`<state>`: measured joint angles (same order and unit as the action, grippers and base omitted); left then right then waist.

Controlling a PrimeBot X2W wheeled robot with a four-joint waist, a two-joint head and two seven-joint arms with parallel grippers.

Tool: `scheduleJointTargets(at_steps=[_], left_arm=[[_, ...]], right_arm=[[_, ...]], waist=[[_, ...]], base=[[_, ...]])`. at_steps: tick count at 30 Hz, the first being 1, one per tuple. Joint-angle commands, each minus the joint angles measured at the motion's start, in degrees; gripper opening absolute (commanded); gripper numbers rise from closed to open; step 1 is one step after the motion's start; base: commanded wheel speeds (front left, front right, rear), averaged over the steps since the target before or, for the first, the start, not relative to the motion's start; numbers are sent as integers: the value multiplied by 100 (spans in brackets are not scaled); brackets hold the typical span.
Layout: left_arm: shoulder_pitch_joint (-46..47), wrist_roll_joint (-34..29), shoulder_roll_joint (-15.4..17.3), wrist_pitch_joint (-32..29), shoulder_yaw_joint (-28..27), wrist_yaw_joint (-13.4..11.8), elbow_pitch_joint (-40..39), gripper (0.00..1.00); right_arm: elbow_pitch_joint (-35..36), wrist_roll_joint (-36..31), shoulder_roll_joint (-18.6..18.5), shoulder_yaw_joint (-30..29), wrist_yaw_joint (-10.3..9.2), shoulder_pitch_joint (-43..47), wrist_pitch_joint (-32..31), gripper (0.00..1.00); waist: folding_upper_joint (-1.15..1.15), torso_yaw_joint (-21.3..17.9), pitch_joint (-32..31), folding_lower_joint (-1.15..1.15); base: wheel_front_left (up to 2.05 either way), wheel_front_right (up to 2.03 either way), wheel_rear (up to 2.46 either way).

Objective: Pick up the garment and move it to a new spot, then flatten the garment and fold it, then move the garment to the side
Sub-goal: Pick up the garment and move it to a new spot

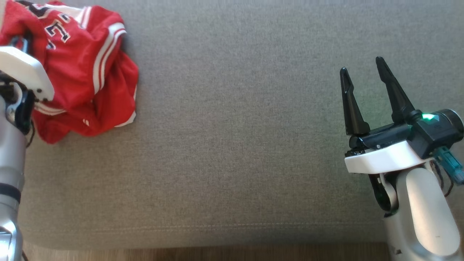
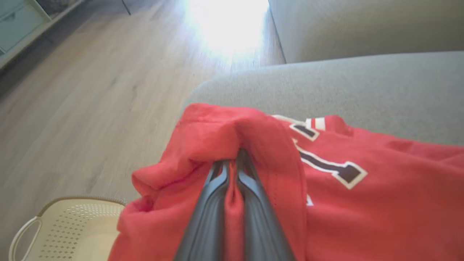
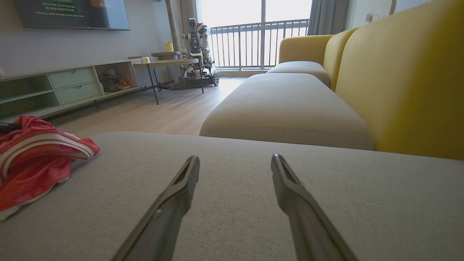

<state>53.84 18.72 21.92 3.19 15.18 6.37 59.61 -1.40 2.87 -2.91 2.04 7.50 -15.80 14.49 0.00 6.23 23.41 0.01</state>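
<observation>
The garment (image 1: 85, 72) is a red jersey with white stripes and dark letters, crumpled at the far left of the grey cushion (image 1: 235, 145). In the left wrist view my left gripper (image 2: 233, 159) is shut, its two dark fingers pinching a fold of the garment (image 2: 253, 152) between them. In the head view its white wrist (image 1: 25, 70) overlaps the garment and the fingers are hidden. My right gripper (image 1: 362, 70) hovers open over the bare cushion at the right, far from the garment. In the right wrist view its fingers (image 3: 181, 188) stand spread, with the garment (image 3: 36, 156) off to the left.
A cream perforated basket (image 2: 72, 224) stands on the wooden floor (image 2: 90, 108) beside the cushion's left end. A yellow sofa back (image 3: 398, 79) rises to the right, with a second grey seat (image 3: 286, 105) beyond. The cushion's front edge (image 1: 217, 243) meets the floor.
</observation>
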Motion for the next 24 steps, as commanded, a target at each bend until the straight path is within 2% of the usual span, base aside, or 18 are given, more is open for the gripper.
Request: scheduleJointTargets(at_steps=[1, 8, 11, 16, 19, 24], left_arm=[[275, -40, 407, 308, -182, -95, -154, 0], [357, -71, 377, 930, -183, -215, -510, 0], [336, 28, 285, 1083, -206, -120, -970, 0], [154, 21, 165, 1155, -184, -143, -2001, 0], [2, 121, -46, 1143, -169, -202, -2657, 0], [-340, 254, -527, 692, 194, -200, -3840, 0]], right_arm=[[130, 55, 3, 133, -1, 27, 51, 100], [25, 183, 3, 148, -1, 139, 51, 100], [-14, 262, 3, 156, -1, 222, 51, 100], [-55, 410, 3, 177, -1, 334, 51, 100], [-61, 467, 3, 173, -1, 385, 51, 100], [-25, 623, 3, 240, -1, 400, 51, 100]], waist=[[0, 74, -257, -1], [0, 160, -746, -1], [0, 174, -985, -1], [0, 114, -1305, -1], [0, 25, -1446, -1], [0, -352, -1533, -1]], base=[[0, 0, 0], [0, 0, 0], [0, 0, 0], [0, 0, 0], [0, 0, 0], [0, 0, 0]])
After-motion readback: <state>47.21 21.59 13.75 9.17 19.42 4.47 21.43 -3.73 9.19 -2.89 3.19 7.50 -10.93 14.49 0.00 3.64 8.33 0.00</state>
